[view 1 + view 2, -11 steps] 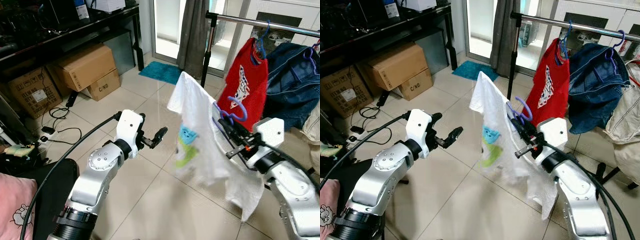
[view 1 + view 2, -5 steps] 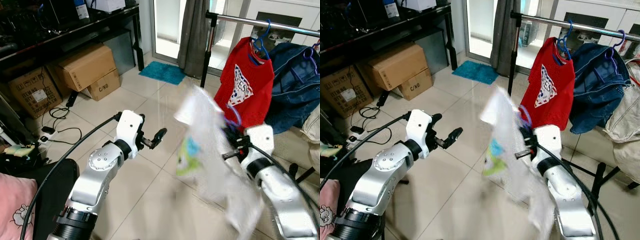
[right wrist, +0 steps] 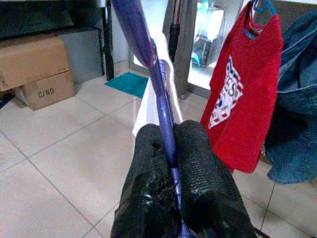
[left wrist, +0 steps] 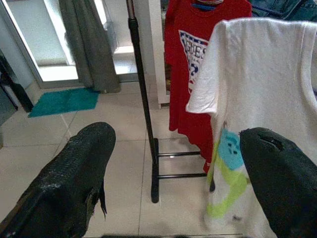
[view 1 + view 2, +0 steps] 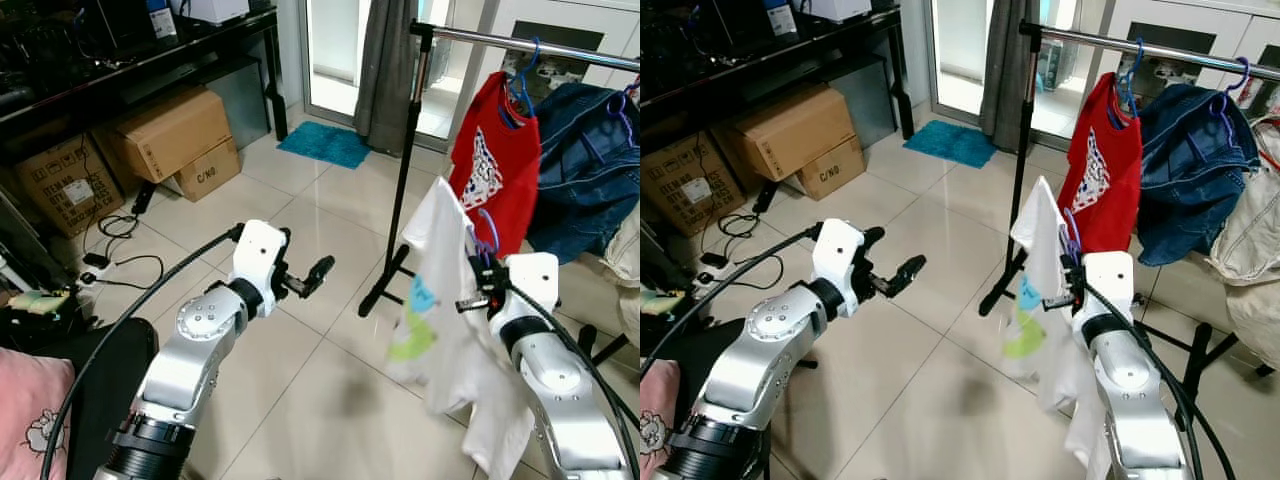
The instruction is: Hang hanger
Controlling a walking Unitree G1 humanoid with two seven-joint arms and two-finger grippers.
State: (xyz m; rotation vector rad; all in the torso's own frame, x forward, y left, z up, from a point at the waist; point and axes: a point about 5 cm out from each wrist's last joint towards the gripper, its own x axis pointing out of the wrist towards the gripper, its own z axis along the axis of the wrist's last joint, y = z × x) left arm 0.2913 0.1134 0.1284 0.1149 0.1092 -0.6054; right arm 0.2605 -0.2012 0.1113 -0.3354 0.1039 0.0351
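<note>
You're pinching the purple hanger [image 3: 161,94] by its neck with the right gripper [image 3: 173,148], fingers clamped tight on it, so the white t-shirt [image 5: 440,290] is dangling free below and the hook is staying up top. That hook is pointing upward, the hanger's long axis running roughly away from you, still well below the clothes rail [image 5: 530,42] near the red shirt [image 5: 490,150]. Your left gripper [image 5: 318,270] is hovering wide open, holding nothing.
</note>
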